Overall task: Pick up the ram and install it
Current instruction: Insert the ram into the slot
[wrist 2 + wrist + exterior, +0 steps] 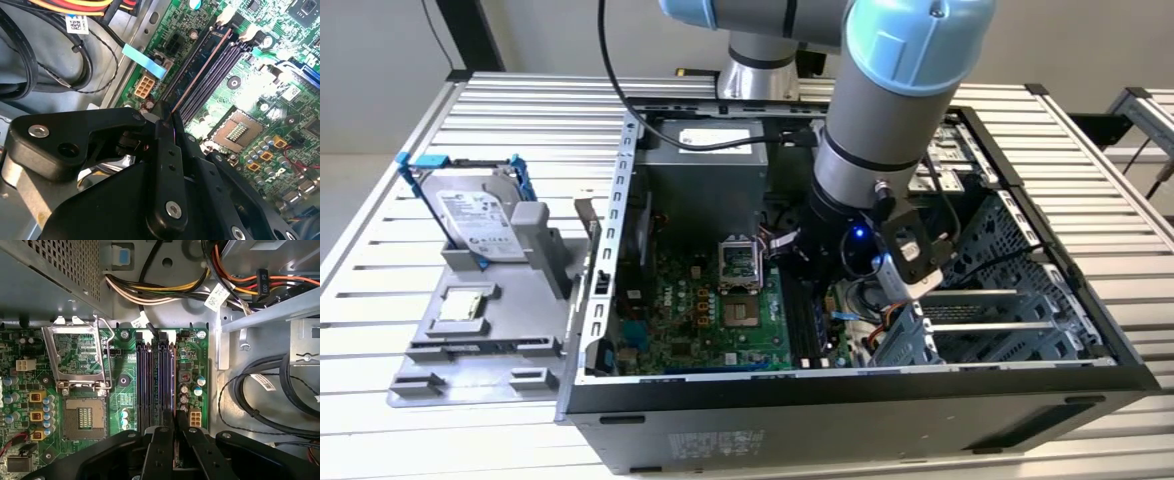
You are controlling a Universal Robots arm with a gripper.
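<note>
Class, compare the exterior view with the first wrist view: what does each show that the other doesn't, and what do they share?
Exterior view: the hard drive in its blue bracket, the grey stand and the arm. First wrist view: the fingers closed on the ram, which stands in a slot. Both: the green motherboard and its processor socket.

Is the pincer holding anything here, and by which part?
Yes: the pincer is shut on the ram, gripping the middle of its upper edge, the stick standing in a memory slot of the motherboard.
</note>
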